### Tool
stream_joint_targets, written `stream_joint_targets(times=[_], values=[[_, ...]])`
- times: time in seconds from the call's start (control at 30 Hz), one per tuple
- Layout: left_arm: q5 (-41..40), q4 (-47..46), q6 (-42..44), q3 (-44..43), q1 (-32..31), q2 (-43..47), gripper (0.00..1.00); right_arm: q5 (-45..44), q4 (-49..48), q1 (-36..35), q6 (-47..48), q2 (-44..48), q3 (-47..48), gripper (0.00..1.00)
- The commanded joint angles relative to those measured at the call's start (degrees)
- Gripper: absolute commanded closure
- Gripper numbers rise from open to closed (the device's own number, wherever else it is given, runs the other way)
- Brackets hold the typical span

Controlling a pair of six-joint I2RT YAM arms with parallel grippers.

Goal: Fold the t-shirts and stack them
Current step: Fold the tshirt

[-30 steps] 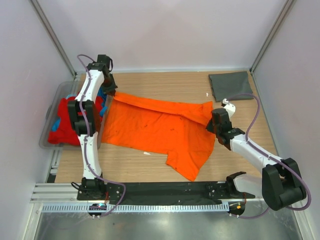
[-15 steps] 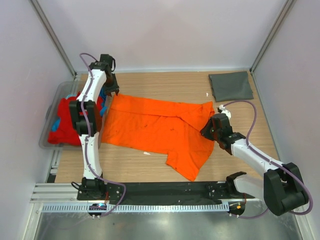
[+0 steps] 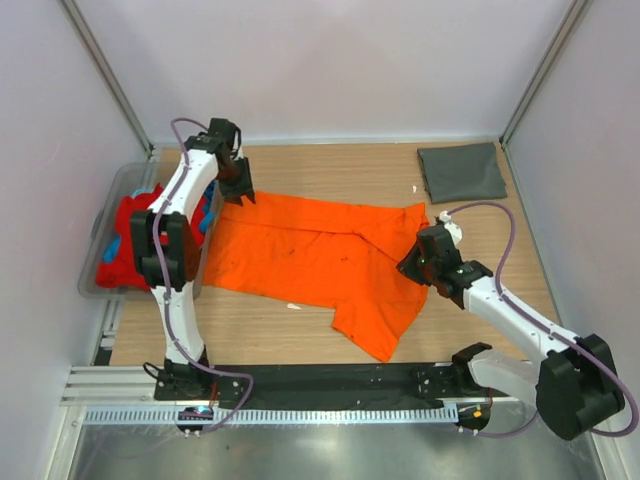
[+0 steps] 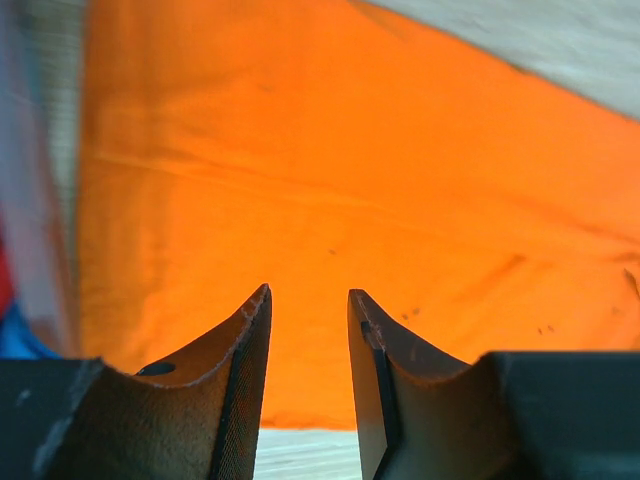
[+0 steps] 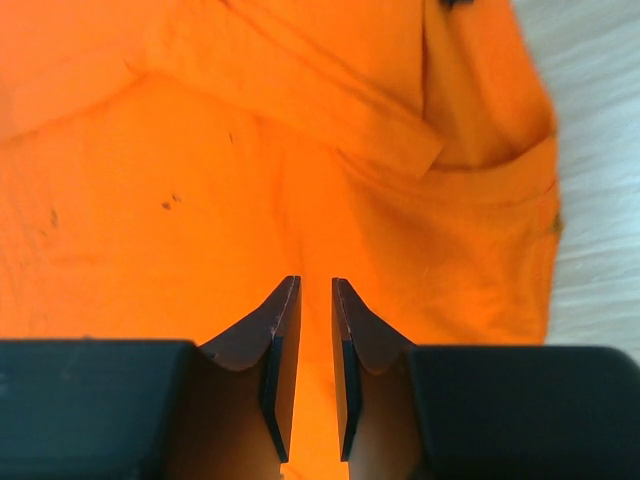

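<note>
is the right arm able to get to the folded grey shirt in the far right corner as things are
Probably yes: the grey shirt lies flat on that arm's side, with only the orange shirt's far right corner and bare table between it and the right fingers.

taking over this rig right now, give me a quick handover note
Left gripper: jaws open, nothing between them, over the far left corner of the orange t-shirt.
Right gripper: jaws nearly closed over the shirt's right side; cannot tell if they pinch cloth.
Orange t-shirt lies spread and rumpled mid-table. Dark grey t-shirt lies folded at the far right corner. Red t-shirt and blue cloth sit in the tub on the left.
Done: grey one folded.
Left: fold orange, then the tub's shirts, stack all.
</note>
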State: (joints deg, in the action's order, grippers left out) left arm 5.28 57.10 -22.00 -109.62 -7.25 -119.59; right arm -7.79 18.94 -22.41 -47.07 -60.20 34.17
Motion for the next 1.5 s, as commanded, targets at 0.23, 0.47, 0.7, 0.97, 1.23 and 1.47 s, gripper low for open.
stream_joint_targets(times=[0.23, 0.47, 0.7, 0.97, 1.23, 1.47], values=[[1.8, -8.5, -1.9, 15.5, -3.8, 14.6, 0.62, -11.9, 4.4, -2.7, -4.1, -8.4, -2.4, 0.75], [2.7, -16.2, -8.1, 28.4, -3.9, 22.0, 0.60, -19.0, 7.7, -0.7, -1.2, -14.0, -1.6, 0.73], [4.7, -18.3, -10.8, 30.8, -3.9, 23.9, 0.60, -14.7, 4.9, 8.5, 5.7, -18.5, -0.5, 0.76], [4.1, -17.0, -11.6, 30.8, -3.9, 24.8, 0.60, -14.8, 7.2, 13.7, 11.1, -23.8, 6.3, 0.76], [9.0, -16.9, -8.3, 26.2, -3.8, 19.2, 0.60, -11.0, 13.3, 14.9, 17.5, -20.4, 19.9, 0.70], [5.0, -10.7, -5.7, 13.7, -1.5, 6.3, 0.60, 19.2, -0.3, 14.6, 31.6, -28.2, 24.9, 0.53]])
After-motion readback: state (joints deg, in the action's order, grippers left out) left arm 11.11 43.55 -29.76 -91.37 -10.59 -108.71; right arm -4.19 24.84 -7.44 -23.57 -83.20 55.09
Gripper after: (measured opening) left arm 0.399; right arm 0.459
